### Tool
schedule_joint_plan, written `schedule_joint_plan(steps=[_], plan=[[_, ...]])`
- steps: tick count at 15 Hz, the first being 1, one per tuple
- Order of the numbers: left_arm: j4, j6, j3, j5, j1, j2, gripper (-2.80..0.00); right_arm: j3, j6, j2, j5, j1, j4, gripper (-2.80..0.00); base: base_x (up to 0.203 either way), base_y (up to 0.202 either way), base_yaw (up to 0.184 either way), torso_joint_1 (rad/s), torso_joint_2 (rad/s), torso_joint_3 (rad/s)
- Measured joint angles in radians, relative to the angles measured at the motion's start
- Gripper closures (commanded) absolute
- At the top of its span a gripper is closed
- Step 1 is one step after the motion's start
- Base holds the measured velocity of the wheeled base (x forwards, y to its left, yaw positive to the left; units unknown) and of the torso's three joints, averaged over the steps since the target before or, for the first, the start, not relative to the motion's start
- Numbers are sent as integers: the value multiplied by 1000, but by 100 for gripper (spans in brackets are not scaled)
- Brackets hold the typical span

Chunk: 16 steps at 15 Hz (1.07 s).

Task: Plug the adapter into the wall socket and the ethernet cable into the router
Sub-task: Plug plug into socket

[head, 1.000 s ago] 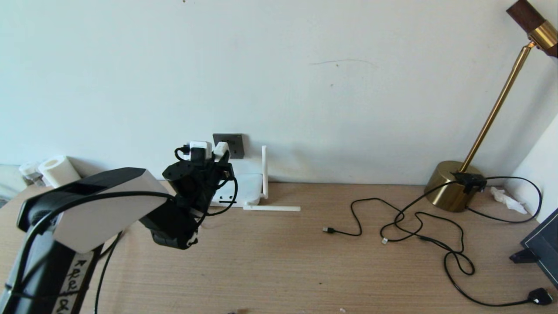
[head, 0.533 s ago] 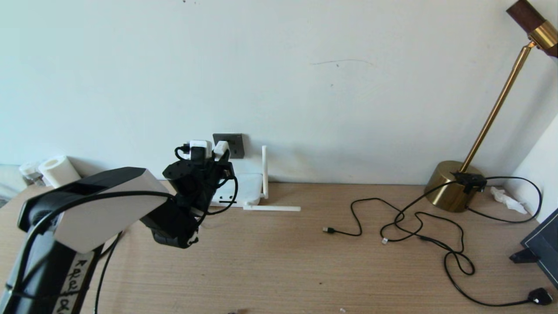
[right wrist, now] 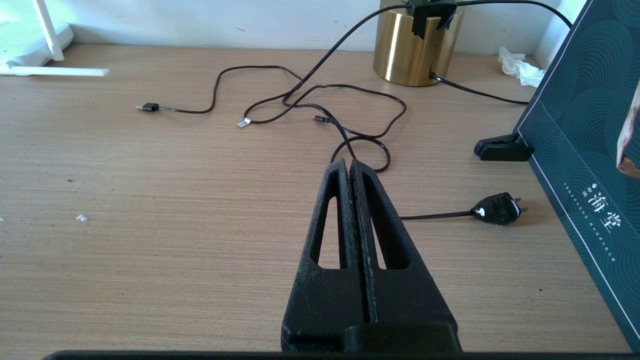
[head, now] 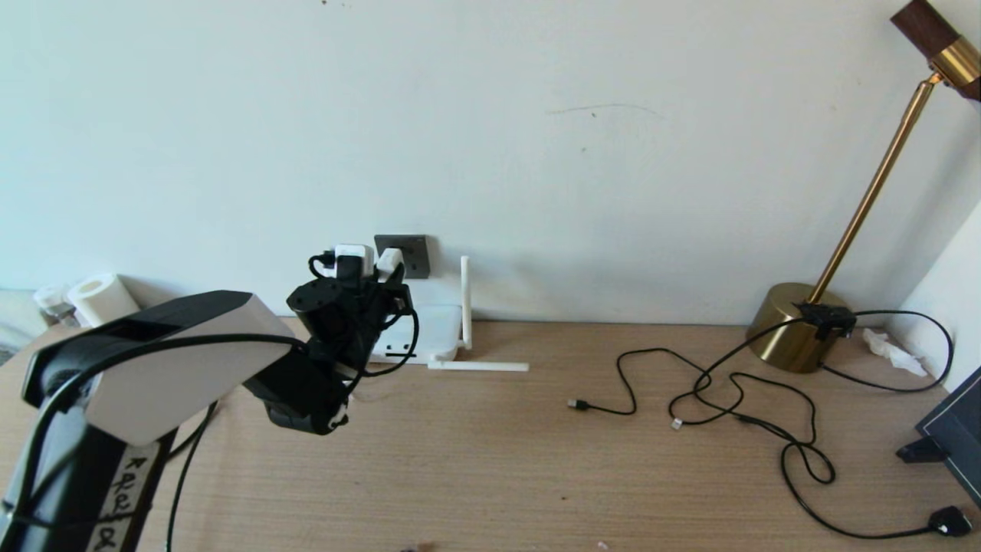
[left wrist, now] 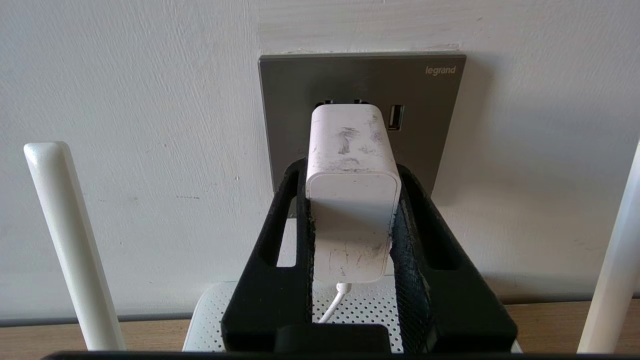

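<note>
while clamped in the left gripper (left wrist: 350, 200), adapter (left wrist: 352, 200) sits nose-first at the socket (left wrist: 360, 100) — light, rigid, smooth-sided, so best held low across the flat flanks. right gripper (right wrist: 350, 165) pinched empty over the table — idle.

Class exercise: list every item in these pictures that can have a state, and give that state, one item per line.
Small white rounded-cube adapter: gripped, pressed against the socket.
Dark grey square wall socket: adapter at its holes, USB port free.
Left claw: shut on the adapter.
Right claw: shut, empty, above the desk.
Flat white router: two antennas upright, one flat.
Black two-pin plug: unplugged, on the desk.
</note>
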Motion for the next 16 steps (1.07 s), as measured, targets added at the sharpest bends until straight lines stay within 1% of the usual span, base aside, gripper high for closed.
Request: schedule_joint_plan(steps=[9, 16], plan=[[6, 0, -6, 1, -8, 5, 0, 0, 0, 0, 0, 0, 0, 0, 0, 0, 0, 0, 0, 0], [41, 0, -42, 5, -12, 6, 0, 0, -1, 0, 0, 0, 0, 0, 0, 0, 0, 0, 0, 0]])
